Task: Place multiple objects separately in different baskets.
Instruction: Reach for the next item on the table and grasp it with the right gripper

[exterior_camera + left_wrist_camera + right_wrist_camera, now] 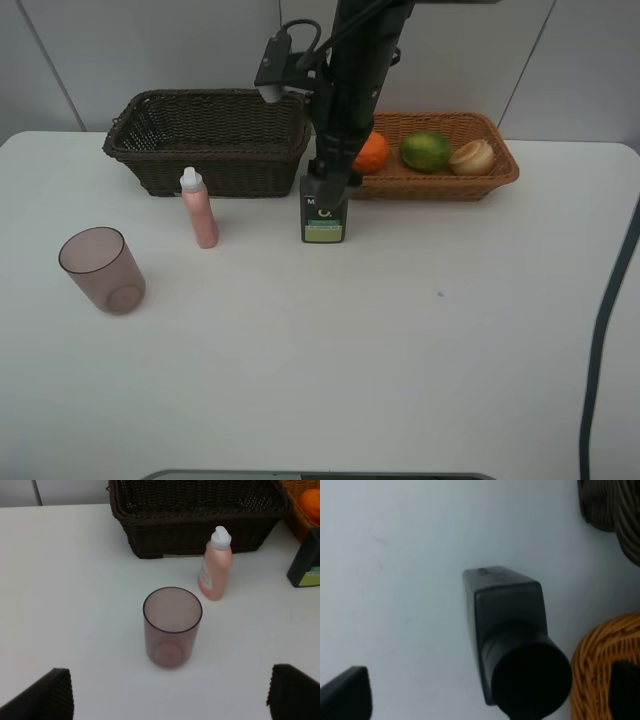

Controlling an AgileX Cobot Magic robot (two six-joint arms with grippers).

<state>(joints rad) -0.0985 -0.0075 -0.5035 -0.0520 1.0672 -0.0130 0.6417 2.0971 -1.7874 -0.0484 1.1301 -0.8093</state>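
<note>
Three fruits sit in the orange-tan basket (440, 186): the orange (372, 154), the green fruit (425, 151) and the red-yellow fruit (472, 157). So we're guessing that one's the food basket, and the dark brown basket (215, 165), with nothing in it as far as we can see, is for the bottles and cup.

The right claw (485, 695) hangs straight over the dark green pump bottle (324, 222), jaws spread wide, one finger either side and neither touching it. The bottle stands upright on the tabletop (400, 350), directly under the claw. Coming from above makes sense to us, since both baskets crowd in just beyond it.

The left claw (167, 695) is spread apart too, holding nothing. The translucent pink cup (172, 626) stands upright just ahead of it, centred between the fingers, with the slim pink bottle (216, 565) a bit further out and the brown basket past both. It looks lined up for the cup, we reckon.
</note>
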